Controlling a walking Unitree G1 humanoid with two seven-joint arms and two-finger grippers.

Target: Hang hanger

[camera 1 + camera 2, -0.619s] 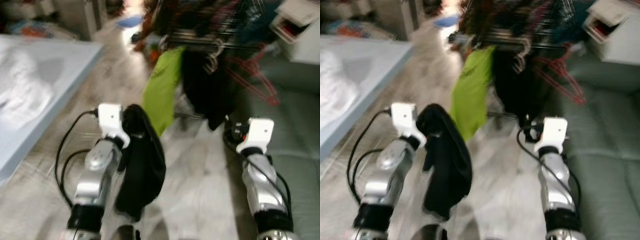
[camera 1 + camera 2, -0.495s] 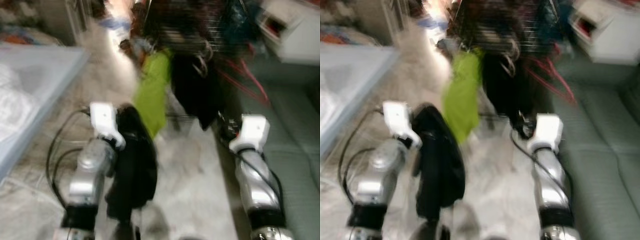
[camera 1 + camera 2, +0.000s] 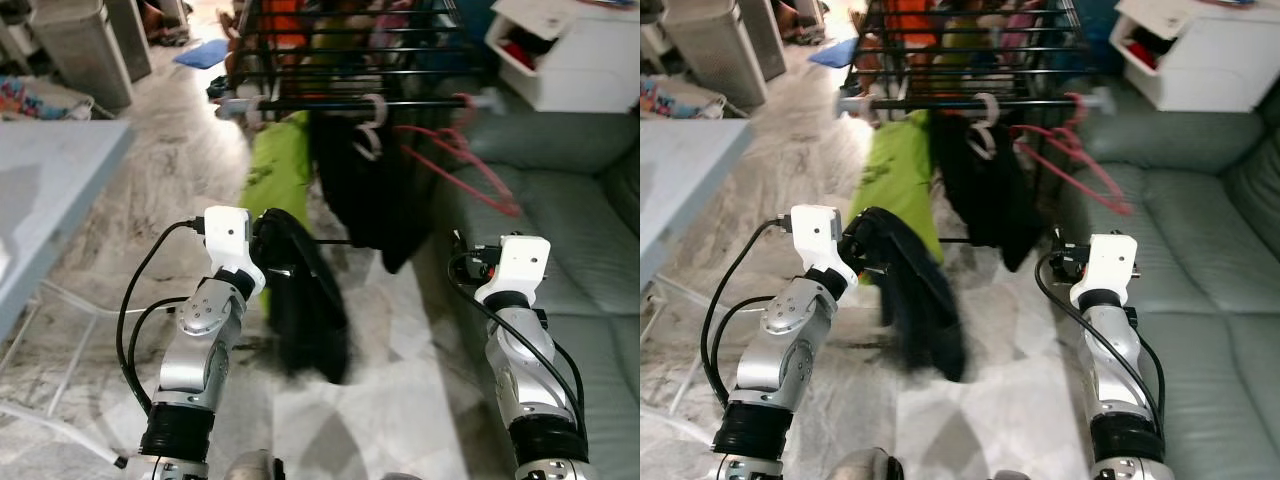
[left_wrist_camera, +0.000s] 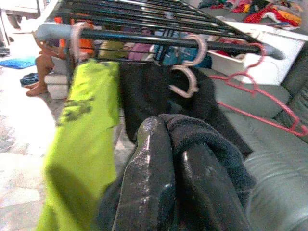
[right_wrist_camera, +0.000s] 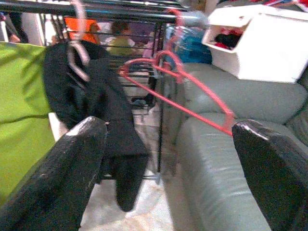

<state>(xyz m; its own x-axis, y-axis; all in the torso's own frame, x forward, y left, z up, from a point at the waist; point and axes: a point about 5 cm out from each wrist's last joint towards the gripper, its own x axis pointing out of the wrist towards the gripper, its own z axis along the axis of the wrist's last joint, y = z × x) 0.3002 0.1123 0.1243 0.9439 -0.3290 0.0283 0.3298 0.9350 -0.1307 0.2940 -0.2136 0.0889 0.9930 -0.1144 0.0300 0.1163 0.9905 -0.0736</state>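
Hanger not itself visible, buried under the black garment [image 3: 305, 300] that the left claw [image 4: 178, 168] carries; garment droops from the claw at lower centre of the left eye view, hanging down over the marble-patterned floor [image 3: 400, 400]. Left wrist view: both black fingers [image 4: 144, 178] pressed together with the dark fabric bunched over and between them, so left claw is clamped on the black garment. Left arm [image 3: 200, 340] silver, raised, lower left of frame, black cable looping off it.

Right claw [image 5: 168, 159] empty, fingers [image 5: 62, 168] wide apart in the right wrist view, pointed toward the rack and sofa. Right arm [image 3: 520, 350] raised at lower right, white wrist block on top.

Black wire rack [image 3: 340, 40] at upper centre of the eye views, horizontal rail [image 3: 350, 102] along its front. On the rail: lime green garment [image 3: 275, 175] left of centre, another black garment [image 3: 365, 190] on a pale hook just right of it, one red hanger [image 3: 460, 165] bare at the right end, tilted toward the sofa. Colourful clothes piled inside the rack, blurred.

Grey-green sofa [image 3: 570, 230] fills the right side. White storage bin [image 3: 560, 50] upper right, red items inside. Pale blue bench [image 3: 50, 190] edge at left. Grey cabinet [image 3: 85, 50] upper left, blue mat [image 3: 205, 52] on the floor beside it.

Carried garment sits below and in front of the rail, not touching it; lime garment just behind it.
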